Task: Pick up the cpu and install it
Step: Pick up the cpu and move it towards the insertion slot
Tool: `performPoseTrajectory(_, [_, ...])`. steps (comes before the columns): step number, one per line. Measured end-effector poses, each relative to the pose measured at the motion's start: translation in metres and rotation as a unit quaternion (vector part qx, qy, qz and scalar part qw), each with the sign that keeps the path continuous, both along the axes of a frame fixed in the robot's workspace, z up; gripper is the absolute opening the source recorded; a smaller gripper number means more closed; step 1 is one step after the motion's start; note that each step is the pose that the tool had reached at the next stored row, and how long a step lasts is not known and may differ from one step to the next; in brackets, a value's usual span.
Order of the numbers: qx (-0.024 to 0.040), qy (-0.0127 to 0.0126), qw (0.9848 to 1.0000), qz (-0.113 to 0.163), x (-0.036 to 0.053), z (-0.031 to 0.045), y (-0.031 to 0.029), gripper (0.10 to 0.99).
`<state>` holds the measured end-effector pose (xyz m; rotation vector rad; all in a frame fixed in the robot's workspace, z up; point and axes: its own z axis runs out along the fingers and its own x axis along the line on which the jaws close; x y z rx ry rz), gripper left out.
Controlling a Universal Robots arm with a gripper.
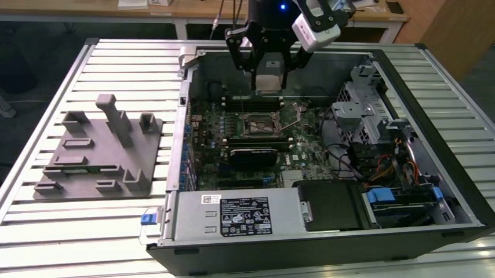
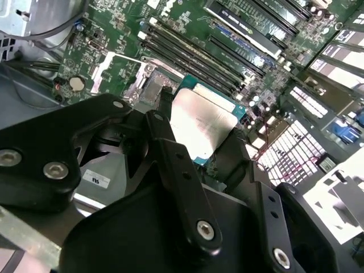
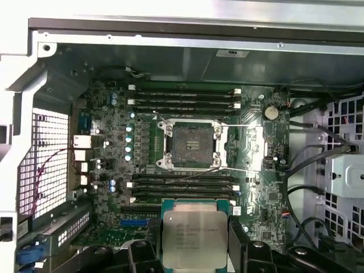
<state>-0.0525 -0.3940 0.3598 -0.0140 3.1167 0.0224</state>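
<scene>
The grey fixture tray (image 1: 97, 150) sits on the tabletop (image 1: 77, 231), well aside of the hand (image 1: 268, 81). The hand grips the cpu (image 3: 195, 239) by opposite edges, plate up and level, probably for square seating. The open socket (image 3: 190, 142) lies below, not directly underneath.

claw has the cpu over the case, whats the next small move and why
Probably carry the cpu across the board until it is centred over the socket, without lowering yet. In the first wrist view the claw holds the cpu flat but offset from the socket, with memory slots showing between them, and the socket looks empty.
</scene>
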Motion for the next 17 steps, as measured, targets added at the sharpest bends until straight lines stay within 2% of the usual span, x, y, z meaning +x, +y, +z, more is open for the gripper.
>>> performPoseTrajectory(7, [-0.0001,0.0000,1.0000,0.000,0.0001,-0.0126,0.0000,0.545])
performPoseTrajectory(17, [-0.0010,0.0000,1.0000,0.000,0.0002,-0.0238,0.0000,0.545])
